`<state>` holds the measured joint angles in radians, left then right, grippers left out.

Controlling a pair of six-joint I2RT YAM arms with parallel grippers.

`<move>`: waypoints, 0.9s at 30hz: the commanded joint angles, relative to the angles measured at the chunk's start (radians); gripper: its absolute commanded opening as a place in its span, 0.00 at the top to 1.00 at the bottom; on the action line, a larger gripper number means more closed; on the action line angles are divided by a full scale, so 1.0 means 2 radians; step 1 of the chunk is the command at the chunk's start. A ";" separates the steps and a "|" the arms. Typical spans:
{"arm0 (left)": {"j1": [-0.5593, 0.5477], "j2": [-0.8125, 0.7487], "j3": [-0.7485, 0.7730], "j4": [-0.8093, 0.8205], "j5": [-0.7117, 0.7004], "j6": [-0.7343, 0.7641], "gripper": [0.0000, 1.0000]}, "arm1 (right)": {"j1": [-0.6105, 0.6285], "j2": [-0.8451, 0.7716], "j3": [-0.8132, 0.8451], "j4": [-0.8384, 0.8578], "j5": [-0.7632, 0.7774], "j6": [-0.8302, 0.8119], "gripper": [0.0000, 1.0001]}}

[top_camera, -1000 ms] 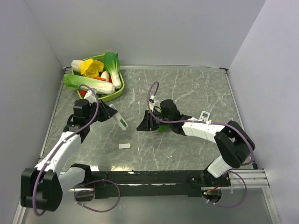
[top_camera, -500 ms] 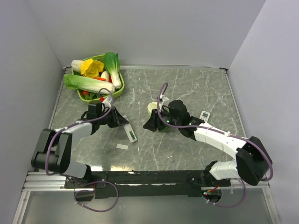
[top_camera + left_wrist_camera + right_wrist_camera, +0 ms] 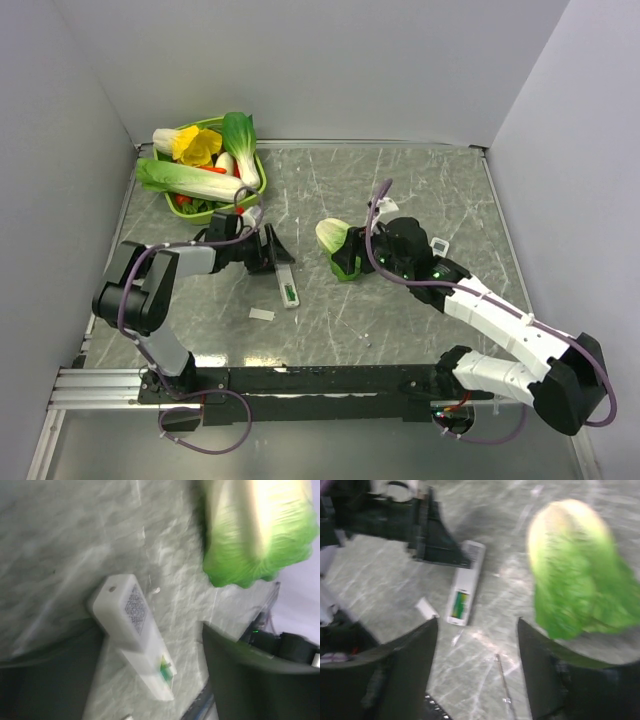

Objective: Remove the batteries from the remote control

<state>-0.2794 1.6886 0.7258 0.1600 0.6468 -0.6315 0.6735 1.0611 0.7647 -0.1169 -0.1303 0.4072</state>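
The counter (image 3: 400, 190) is coloured grey-green and is veined with thin white streaks, like marble. The remote (image 3: 287, 290) is white; a speckled grey square is printed on its back, and a green patch with a touch of yellow is seen at one end. The cabbage (image 3: 335, 238) is shaded from pale cream to bright green. A small panel (image 3: 262, 314) is plain white. The basket (image 3: 252, 196) is lime green and is filled with green, white, yellow and red. The arms (image 3: 480, 305) are finished in white and black, with purple cables (image 3: 378, 195). The walls (image 3: 330, 70) are pale grey.
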 commanded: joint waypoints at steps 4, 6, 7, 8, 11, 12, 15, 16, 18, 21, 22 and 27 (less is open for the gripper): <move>-0.004 -0.040 0.044 -0.058 -0.074 0.026 0.01 | -0.027 -0.014 0.035 -0.134 0.191 0.019 0.13; -0.005 -0.069 0.054 -0.078 -0.103 0.030 0.01 | -0.050 -0.004 0.037 -0.155 0.220 0.026 0.10; -0.005 -0.080 0.056 -0.096 -0.114 0.030 0.01 | -0.075 0.000 0.037 -0.171 0.229 0.026 0.10; -0.005 -0.090 0.058 -0.104 -0.123 0.030 0.01 | -0.090 0.008 0.036 -0.178 0.239 0.026 0.09; -0.006 -0.142 0.061 -0.131 -0.154 0.023 0.03 | -0.153 0.031 0.036 -0.189 0.261 0.023 0.07; -0.006 -0.170 0.055 -0.135 -0.159 0.019 0.03 | -0.168 0.038 0.037 -0.191 0.265 0.022 0.07; -0.002 -0.221 0.042 -0.142 -0.162 0.005 0.03 | -0.213 0.074 0.043 -0.188 0.268 0.014 0.06; -0.002 -0.231 0.043 -0.148 -0.161 0.006 0.03 | -0.223 0.094 0.048 -0.188 0.265 0.015 0.06; -0.002 -0.258 0.045 -0.165 -0.163 0.012 0.03 | -0.253 0.114 0.057 -0.185 0.256 0.013 0.06; 0.000 -0.294 0.037 -0.182 -0.178 0.020 0.03 | -0.281 0.154 0.072 -0.183 0.250 0.012 0.07; 0.001 -0.302 0.033 -0.189 -0.180 0.022 0.03 | -0.288 0.172 0.076 -0.181 0.239 0.010 0.08; 0.004 -0.337 0.011 -0.187 -0.183 0.012 0.03 | -0.314 0.230 0.087 -0.171 0.195 -0.001 0.12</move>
<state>-0.2779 1.0557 0.7742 -0.1905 0.3061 -0.6029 0.0738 1.4429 0.8875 -0.4664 0.3195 0.4301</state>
